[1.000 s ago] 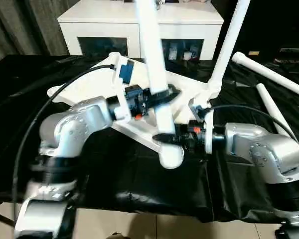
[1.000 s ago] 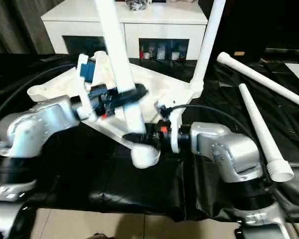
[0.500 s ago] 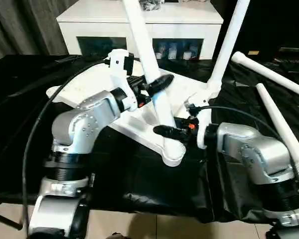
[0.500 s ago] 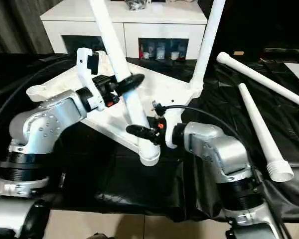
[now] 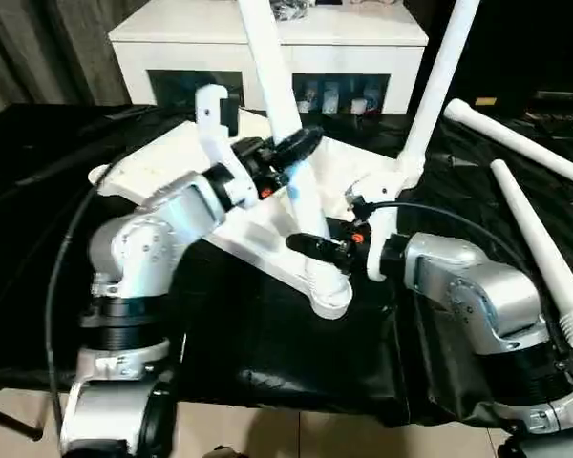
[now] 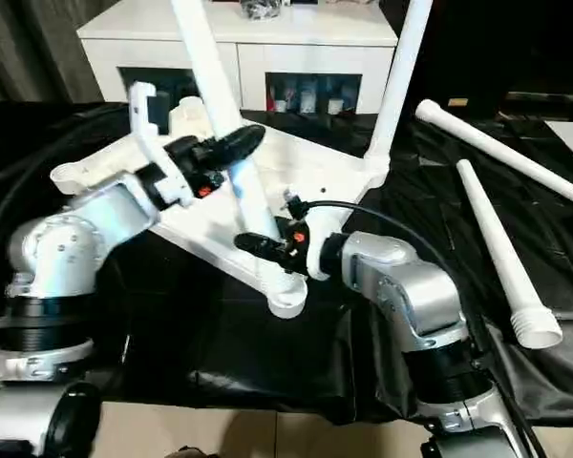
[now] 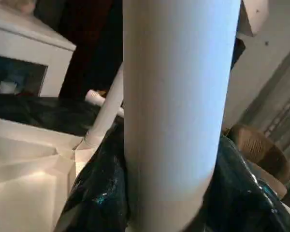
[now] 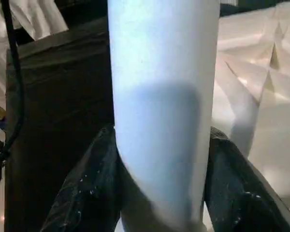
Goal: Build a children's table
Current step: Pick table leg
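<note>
The black-draped work surface [image 5: 267, 353] runs from the near edge back to a white cabinet [image 5: 267, 43] with glass doors; open cloth lies on the far left and along the near edge, past the table's near corner. The upturned table top [image 6: 296, 181] lies across the middle, ribbed side up, its near corner socket [image 5: 329, 298] short of the cloth's front edge. One fitted leg [image 5: 437, 86] stands upright in the far right socket. A second leg [image 5: 285, 114] rises from the near socket, leaning left and away. Two loose legs lie on the cloth to the right: one [image 6: 501, 151] far, one [image 6: 501, 253] nearer, with its wide end toward the front.

The left arm bends in from the left, elbow low, its left gripper [image 5: 288, 157] pinching the leaning leg partway up, a finger on either side. The right arm reaches in from the right, forearm level, its right gripper [image 5: 317, 250] clamping the same leg just above the near socket.
</note>
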